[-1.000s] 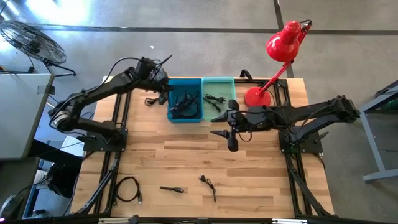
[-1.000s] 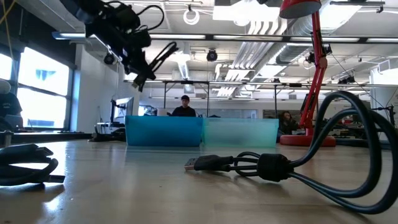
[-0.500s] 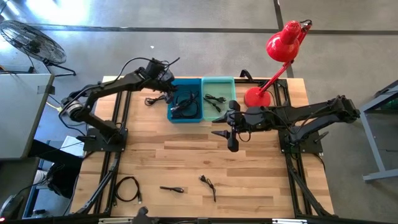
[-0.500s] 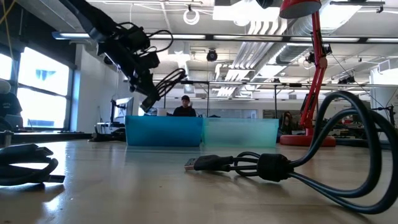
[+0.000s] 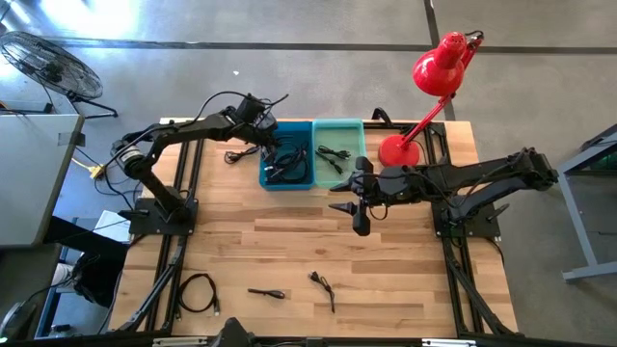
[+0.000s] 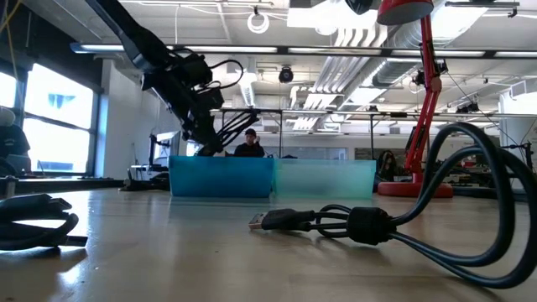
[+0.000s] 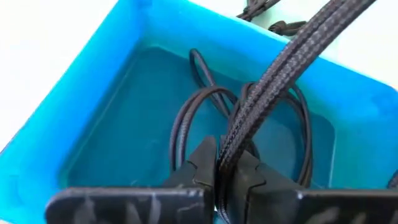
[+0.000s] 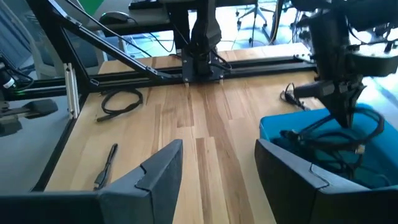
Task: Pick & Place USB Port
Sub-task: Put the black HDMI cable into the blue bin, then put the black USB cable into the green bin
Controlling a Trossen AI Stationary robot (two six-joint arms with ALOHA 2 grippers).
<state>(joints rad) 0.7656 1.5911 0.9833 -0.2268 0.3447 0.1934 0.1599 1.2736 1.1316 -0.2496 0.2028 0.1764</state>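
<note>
— How many bins and loose cables?
— Two bins: a blue bin (image 5: 286, 166) and a teal bin (image 5: 337, 152) side by side. Three loose cables (image 5: 197, 291) lie on the desk (image 5: 289, 241) at its near edge.
— And the task's cable?
— The left claw (image 7: 219, 177) is pinched tight on a dark braided USB cable (image 7: 280, 74), dangling over the blue bin, where more coils lie.
— The other?
— The right claw (image 8: 217, 165) hangs wide apart, empty, over mid-desk.
</note>
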